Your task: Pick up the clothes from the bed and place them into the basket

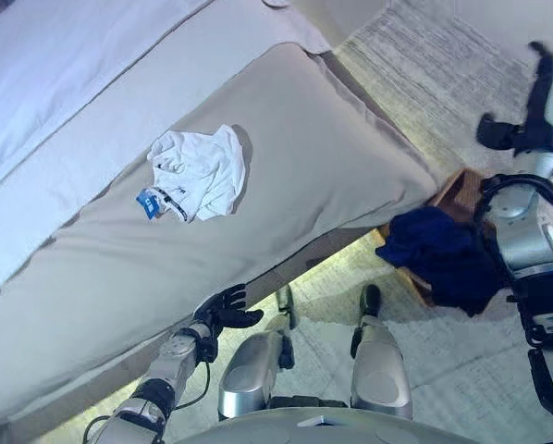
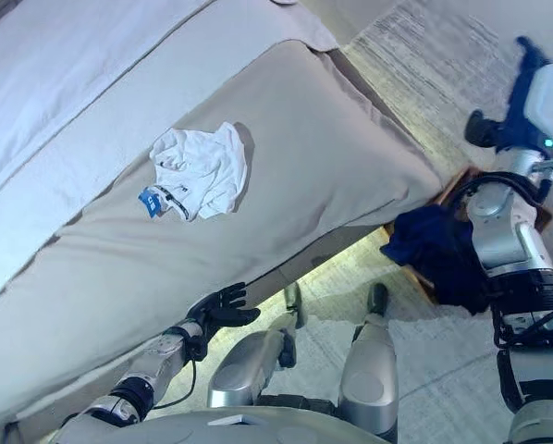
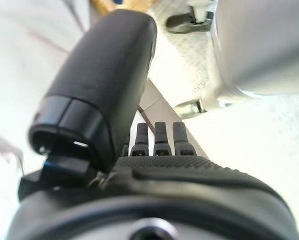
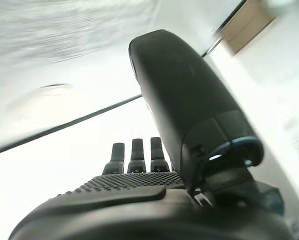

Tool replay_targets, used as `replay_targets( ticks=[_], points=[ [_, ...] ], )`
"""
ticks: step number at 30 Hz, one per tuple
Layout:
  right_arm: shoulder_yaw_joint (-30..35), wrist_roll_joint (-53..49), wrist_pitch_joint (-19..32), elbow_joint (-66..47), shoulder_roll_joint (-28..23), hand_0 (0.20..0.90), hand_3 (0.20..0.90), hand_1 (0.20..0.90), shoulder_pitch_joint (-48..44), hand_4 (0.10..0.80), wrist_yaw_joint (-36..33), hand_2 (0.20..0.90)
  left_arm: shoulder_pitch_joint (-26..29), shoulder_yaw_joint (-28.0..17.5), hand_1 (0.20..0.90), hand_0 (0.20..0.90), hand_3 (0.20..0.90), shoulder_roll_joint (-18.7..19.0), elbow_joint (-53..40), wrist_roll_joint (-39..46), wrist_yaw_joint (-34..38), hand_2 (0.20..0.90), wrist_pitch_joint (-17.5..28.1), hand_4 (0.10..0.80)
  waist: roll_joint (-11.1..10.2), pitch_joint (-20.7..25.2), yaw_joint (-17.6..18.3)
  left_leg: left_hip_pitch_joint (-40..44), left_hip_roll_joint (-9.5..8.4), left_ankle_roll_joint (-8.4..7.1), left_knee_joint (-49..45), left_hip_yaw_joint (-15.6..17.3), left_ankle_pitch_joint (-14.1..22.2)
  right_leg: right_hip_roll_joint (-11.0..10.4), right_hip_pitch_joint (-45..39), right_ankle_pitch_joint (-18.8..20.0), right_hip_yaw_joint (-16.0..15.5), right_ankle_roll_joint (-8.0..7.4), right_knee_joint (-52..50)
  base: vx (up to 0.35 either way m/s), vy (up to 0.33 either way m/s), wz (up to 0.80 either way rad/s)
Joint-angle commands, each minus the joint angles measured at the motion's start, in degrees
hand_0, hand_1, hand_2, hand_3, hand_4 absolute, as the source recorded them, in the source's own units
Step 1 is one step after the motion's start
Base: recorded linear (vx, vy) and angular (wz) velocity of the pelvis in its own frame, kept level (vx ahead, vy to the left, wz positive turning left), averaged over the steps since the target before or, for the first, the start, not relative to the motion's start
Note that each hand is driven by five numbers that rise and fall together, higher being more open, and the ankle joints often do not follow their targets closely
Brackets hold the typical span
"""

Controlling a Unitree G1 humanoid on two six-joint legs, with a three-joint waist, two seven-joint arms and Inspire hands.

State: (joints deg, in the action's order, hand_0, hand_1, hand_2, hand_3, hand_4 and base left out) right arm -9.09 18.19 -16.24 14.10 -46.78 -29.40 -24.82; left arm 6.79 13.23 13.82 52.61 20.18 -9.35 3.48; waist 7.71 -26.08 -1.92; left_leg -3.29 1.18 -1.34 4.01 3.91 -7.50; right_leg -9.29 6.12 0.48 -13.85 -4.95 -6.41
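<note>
A crumpled white garment (image 1: 198,171) with a blue tag lies on the beige bed cover (image 1: 332,157), about mid-bed. A dark navy garment (image 1: 438,254) is heaped in and over the brown basket (image 1: 457,190) on the floor at the bed's right corner. My left hand (image 1: 223,310) is low at the bed's near edge, fingers straight and empty, well short of the white garment. My right hand (image 1: 500,132) is raised above and beyond the basket, open and empty. Its straight fingers (image 4: 134,155) show in the right wrist view.
The bed runs slantwise across the view, with a lighter sheet (image 1: 64,65) on its far side. Pale patterned carpet (image 1: 424,74) covers the floor to the right of the bed and around the basket.
</note>
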Motion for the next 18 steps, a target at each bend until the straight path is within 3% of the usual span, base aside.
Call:
replay_targets(
  ticks=[1,7,9,15,18],
  points=[
    [-5.0,3.2,5.3,1.6,2.0,0.900,0.900,0.900,-6.9,0.800,4.4,0.900,-4.2,0.1,0.900,0.900,0.900,4.6,3.4,-0.5,-0.2,0.900,0.1,0.800,-7.1,7.1,-6.6,-3.9,-4.19,2.96,-8.9,-0.8,9.4,-0.2,-1.4,-4.7,-4.0,0.71,-4.2,0.066,0.186,0.59],
    [-13.9,4.3,3.1,9.3,7.3,0.900,0.900,0.900,-14.8,0.800,7.0,0.900,-2.1,-0.1,0.900,0.900,0.900,7.5,5.9,-0.3,0.3,0.900,-0.8,0.800,-9.9,5.3,-13.3,-7.7,-5.30,3.85,-11.8,-5.2,9.6,-1.7,-2.9,-3.1,-7.8,0.73,-5.8,0.021,0.062,0.64],
    [-17.6,4.1,1.6,16.0,9.9,0.900,0.900,0.900,-21.6,0.800,6.0,0.900,-0.7,-0.2,0.900,0.900,0.900,9.1,6.4,1.2,0.3,0.900,-1.1,0.800,-10.6,3.7,-17.1,-9.3,-5.40,3.64,-11.7,-7.3,10.2,-3.0,-2.7,-3.1,-9.8,0.13,-7.1,0.007,0.037,0.82],
    [-21.3,0.4,-0.9,30.9,14.6,0.900,0.900,0.900,-33.6,0.800,1.7,0.900,1.1,-1.0,0.900,0.900,0.900,10.6,7.0,3.5,-0.5,0.900,-0.1,0.800,-10.9,0.7,-23.5,-14.8,-5.29,3.26,-12.0,-9.4,8.9,-4.5,-1.3,-2.6,-15.2,-0.18,-7.8,-0.055,0.016,0.43],
    [-21.3,-2.2,-2.8,43.8,17.0,0.900,0.900,0.900,-38.4,0.800,1.6,0.900,1.1,-1.2,0.900,0.900,0.900,10.2,6.9,4.6,-1.8,0.900,2.0,0.800,-10.6,-0.7,-27.3,-17.7,-5.29,2.85,-11.4,-10.9,7.4,-4.8,-0.4,-3.3,-18.7,-0.24,-8.3,-0.034,0.023,0.43]
  ],
)
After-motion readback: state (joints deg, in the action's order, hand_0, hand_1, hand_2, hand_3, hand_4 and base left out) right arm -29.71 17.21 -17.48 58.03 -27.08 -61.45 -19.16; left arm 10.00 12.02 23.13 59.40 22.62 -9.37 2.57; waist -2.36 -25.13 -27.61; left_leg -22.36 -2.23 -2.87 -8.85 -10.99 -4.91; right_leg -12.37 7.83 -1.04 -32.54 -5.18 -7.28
